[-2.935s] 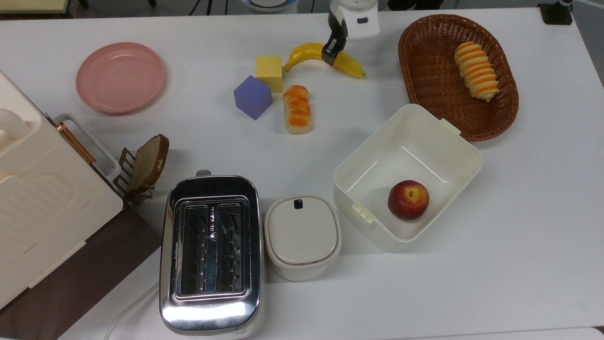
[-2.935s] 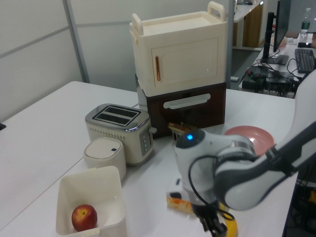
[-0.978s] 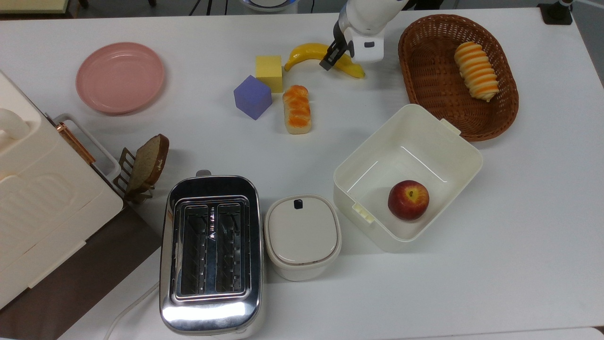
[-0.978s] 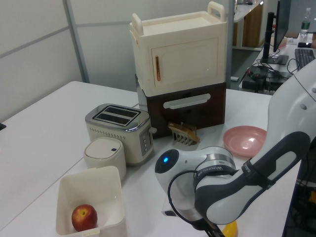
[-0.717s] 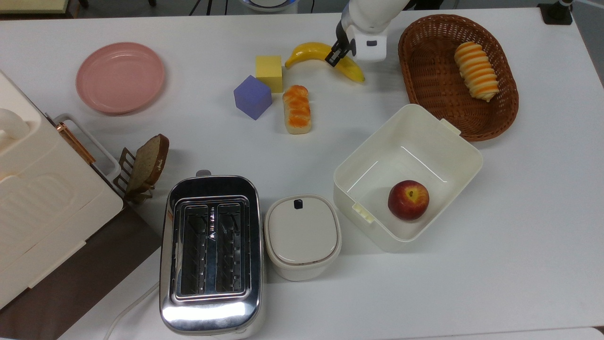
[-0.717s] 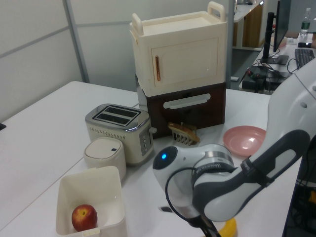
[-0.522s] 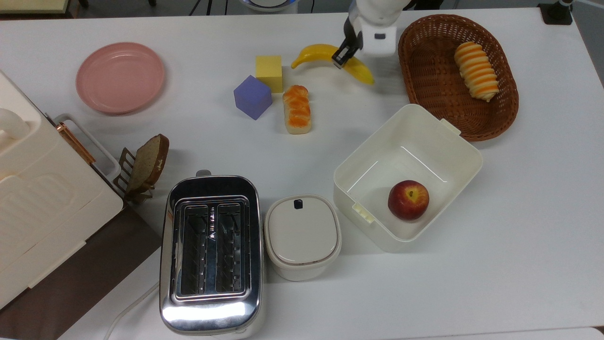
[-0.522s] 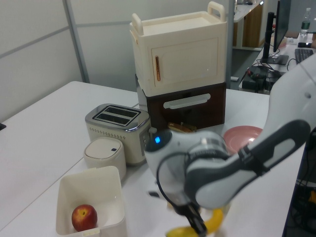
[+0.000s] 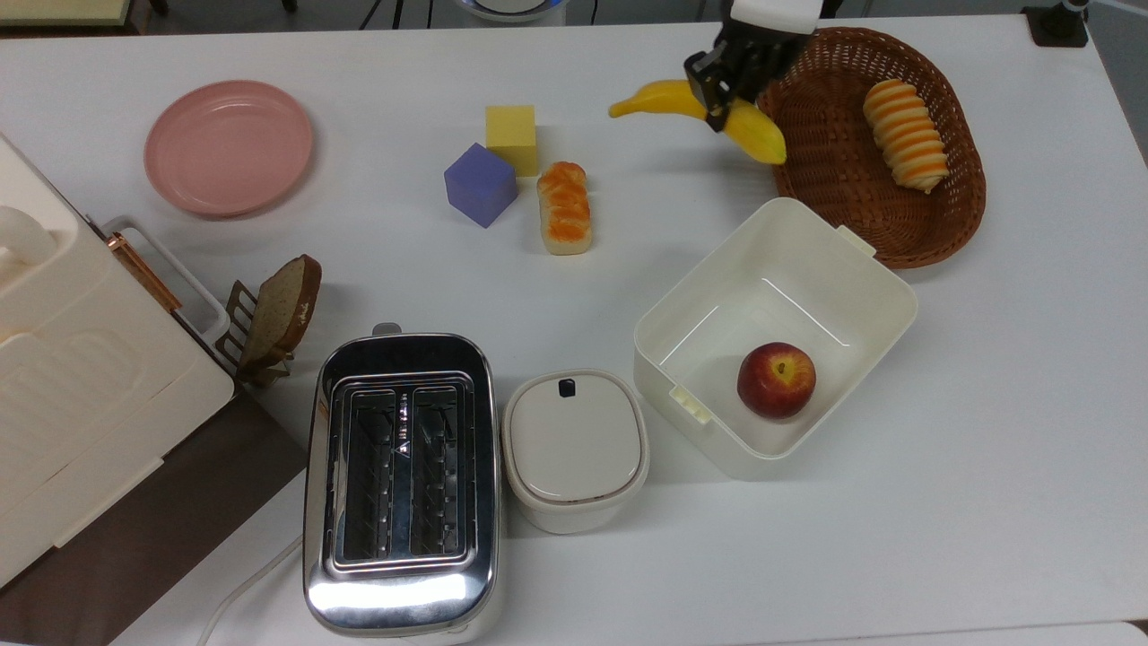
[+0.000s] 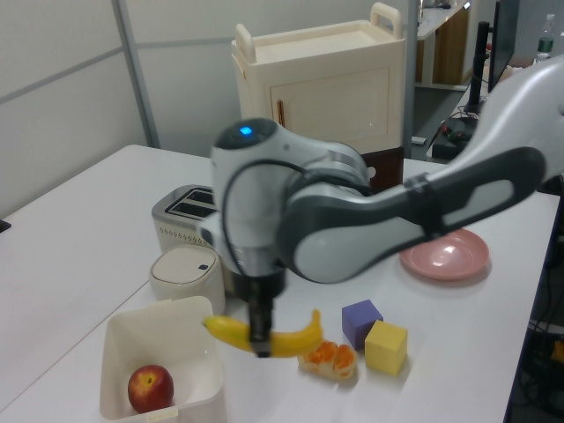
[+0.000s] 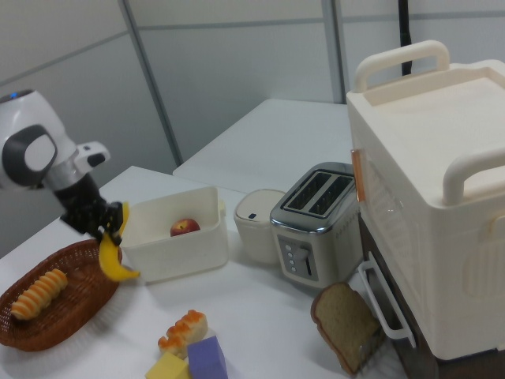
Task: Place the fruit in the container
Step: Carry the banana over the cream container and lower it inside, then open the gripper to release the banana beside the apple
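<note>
over on the top view's left a pink plate (image 9: 229, 146) sits on the white desk (image 9: 987, 502), and below it a slice of toast in a rack (image 9: 273, 316) stands near the chrome toaster (image 9: 401, 480). moving right there are a purple cube (image 9: 481, 184), a yellow cube (image 9: 511, 136) and a striped bread roll (image 9: 564, 207), with a small lidded white pot (image 9: 575, 449) just beside the toaster. further right the end effector (image 9: 728, 85) is clamped on the banana (image 9: 758, 133) about mid-length, holding it in the air by the near rim of the wicker basket (image 9: 834, 193), which holds another roll (image 9: 906, 135). below, the cream tub (image 9: 843, 260) has a red apple (image 9: 777, 379) inside; the banana is not in it yet.
</note>
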